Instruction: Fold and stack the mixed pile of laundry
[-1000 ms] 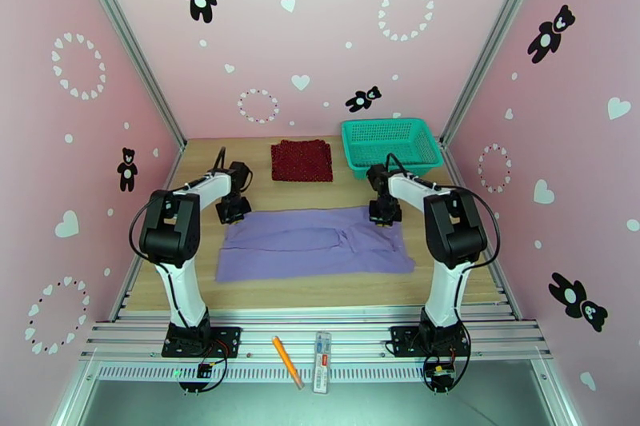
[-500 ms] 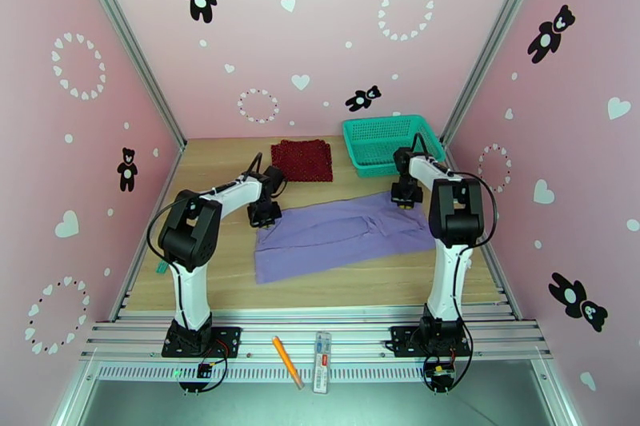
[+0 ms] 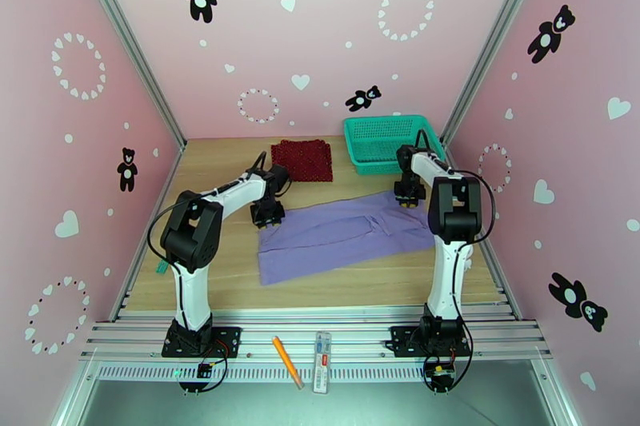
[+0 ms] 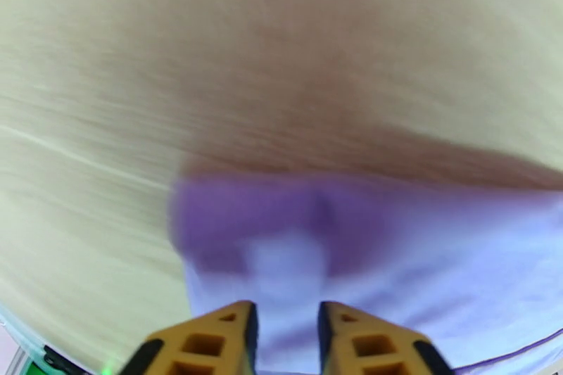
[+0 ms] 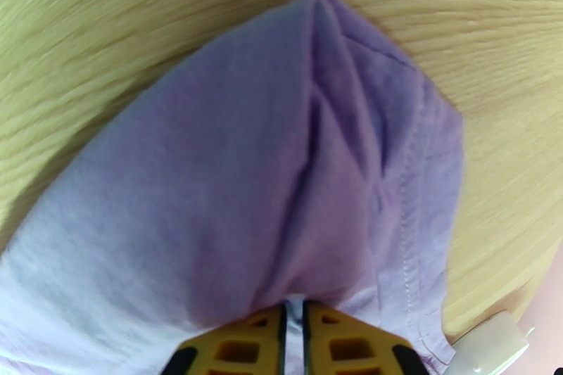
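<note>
The lavender T-shirt point(image 3: 344, 232) lies as a long, creased band slanting across the middle of the table point(image 3: 216, 276). The left tool point(image 4: 286, 313) pinches its far left corner. The right tool point(image 5: 294, 313) is clamped on its bunched right end. The dark red cloth point(image 3: 302, 160) sits folded square behind it, apart.

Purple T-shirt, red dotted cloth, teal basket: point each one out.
purple T-shirt point(image 3: 344, 236), top external view, middle of the spread fabric.
red dotted cloth point(image 3: 302, 160), top external view, centre of the folded square.
teal basket point(image 3: 384, 120), top external view, its far rim.
</note>
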Robot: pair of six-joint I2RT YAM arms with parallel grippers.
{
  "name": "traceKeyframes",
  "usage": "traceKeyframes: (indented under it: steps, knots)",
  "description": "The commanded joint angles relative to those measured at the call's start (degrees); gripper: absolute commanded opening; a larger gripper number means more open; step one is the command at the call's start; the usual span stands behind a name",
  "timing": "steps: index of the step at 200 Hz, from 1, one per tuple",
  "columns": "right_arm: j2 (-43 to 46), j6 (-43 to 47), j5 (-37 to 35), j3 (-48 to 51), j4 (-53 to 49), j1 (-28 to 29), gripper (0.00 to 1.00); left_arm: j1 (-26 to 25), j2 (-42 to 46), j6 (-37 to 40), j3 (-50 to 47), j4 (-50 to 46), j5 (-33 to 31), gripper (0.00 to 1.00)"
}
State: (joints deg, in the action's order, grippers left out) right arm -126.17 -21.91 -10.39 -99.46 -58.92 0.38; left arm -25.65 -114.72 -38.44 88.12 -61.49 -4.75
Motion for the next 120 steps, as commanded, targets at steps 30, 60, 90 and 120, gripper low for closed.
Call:
traceKeyframes:
  steps: [30,60,90,120]
  knots:
    - [12.29,2.44,2.01,0.35,1.45,-0.39,0.28,1.14,0.92,2.95,13.31,-10.05,-9.39,0.41]
    - [18.11,3.36,2.74,2.32,0.73,1.22,0.40,2.56,1.54,4.37,10.99,-9.31,-8.29,0.48]
    - [24.00,3.39,3.59,6.03,0.58,2.79,0.45,5.70,3.43,5.12,3.45,-3.73,-2.44,0.48]
    - [30.84,3.81,3.64,9.39,-1.38,7.54,0.45,7.97,4.70,6.25,-2.28,2.35,5.59,0.48]
